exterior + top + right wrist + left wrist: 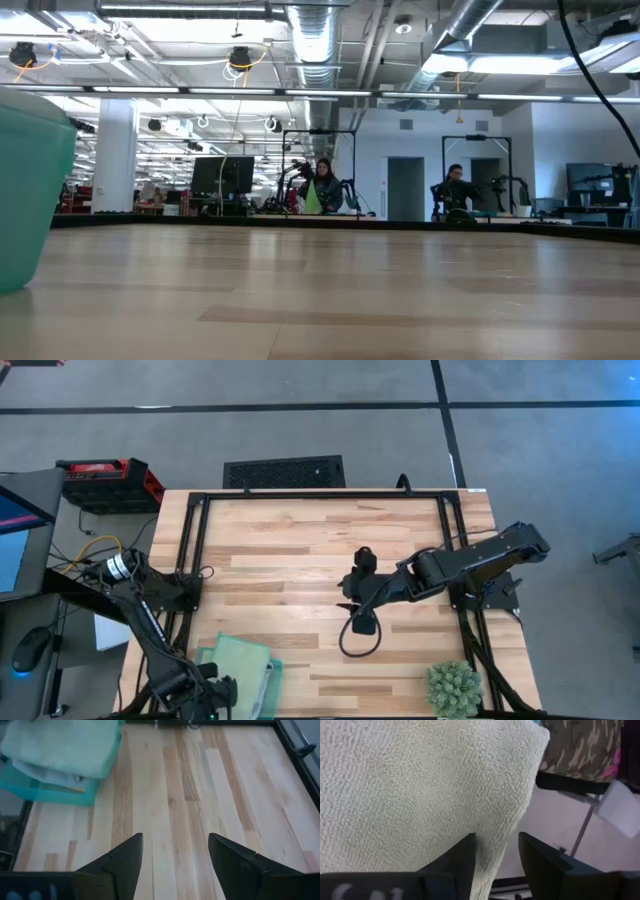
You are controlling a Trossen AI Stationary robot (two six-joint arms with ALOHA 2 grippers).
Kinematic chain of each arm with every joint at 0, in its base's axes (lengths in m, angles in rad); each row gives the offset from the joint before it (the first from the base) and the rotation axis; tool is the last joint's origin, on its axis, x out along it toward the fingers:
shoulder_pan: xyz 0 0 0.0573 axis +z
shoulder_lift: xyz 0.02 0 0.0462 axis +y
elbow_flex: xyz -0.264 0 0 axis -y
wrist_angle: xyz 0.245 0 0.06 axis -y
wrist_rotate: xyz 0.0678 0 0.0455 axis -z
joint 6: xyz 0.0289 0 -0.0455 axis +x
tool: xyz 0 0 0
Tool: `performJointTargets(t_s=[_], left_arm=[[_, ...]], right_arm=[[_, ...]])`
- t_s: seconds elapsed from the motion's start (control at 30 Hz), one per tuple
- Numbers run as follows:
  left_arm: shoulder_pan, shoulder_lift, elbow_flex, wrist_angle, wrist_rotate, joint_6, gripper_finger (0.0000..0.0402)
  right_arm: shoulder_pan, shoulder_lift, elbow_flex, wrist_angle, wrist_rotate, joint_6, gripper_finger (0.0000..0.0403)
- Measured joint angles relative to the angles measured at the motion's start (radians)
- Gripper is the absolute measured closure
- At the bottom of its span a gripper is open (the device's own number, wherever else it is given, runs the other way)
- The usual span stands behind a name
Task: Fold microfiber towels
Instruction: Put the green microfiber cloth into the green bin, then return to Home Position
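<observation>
- Closest to your overhead camera was the right arm, reaching from the right side toward the middle of the wooden table.
- Your right gripper hung over bare wood near the table's centre. Its two dark fingers stood wide apart and held nothing.
- You could see a black cable loop hanging from the right arm just on the near side of that gripper.
- Your left gripper sat at the near left corner of the table, just beside the tray and its cloths.
- In your left wrist view, the left gripper's fingers stood apart. One finger touched the edge of the light green towel; the other stood clear of it. Nothing was clamped between them.
- That light green towel lay folded on top of a pile in the teal tray at the near left corner.
- From your right wrist view, the pile showed the light green towel on top and a pale grey-blue towel under it. A sliver of orange peeked out lower down; how many cloths lay beneath could not be told.
- You had a small spiky green plant at the near right corner, well apart from both grippers.
- At table height, one rounded wall of the teal tray filled the left edge, with workstations and two seated people far behind the table.
</observation>
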Motion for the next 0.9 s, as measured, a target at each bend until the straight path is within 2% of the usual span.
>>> performJointTargets(t_s=[0.07,0.27,0.47,0.6,0.73,0.9], left_arm=[[0.006,0.0,0.002,-0.004,-0.011,0.028,0.0256],[0.008,-0.041,0.042,-0.03,-0.135,0.102,0.0253],[0.02,-0.112,0.049,-0.043,-0.254,0.282,0.0253],[0.053,-0.166,0.049,-0.139,-0.418,0.372,0.0256],[0.088,-0.23,0.049,-0.246,-0.563,0.474,0.0284],[0.128,-0.322,0.046,-0.296,-0.718,0.629,0.0348]], right_arm=[[0.001,-0.012,0.0,0.005,0.0,0.0,0.0154],[0.013,-0.051,0.0,-0.015,-0.024,-0.037,0.0154],[0.024,-0.059,0.0,-0.021,-0.202,-0.198,0.0154],[0.038,-0.059,0.0,-0.024,-0.265,-0.233,0.0154],[0.048,-0.058,0.0,-0.033,-0.27,-0.232,0.0154],[0.051,-0.057,0.0,-0.049,-0.256,-0.216,0.0155]])
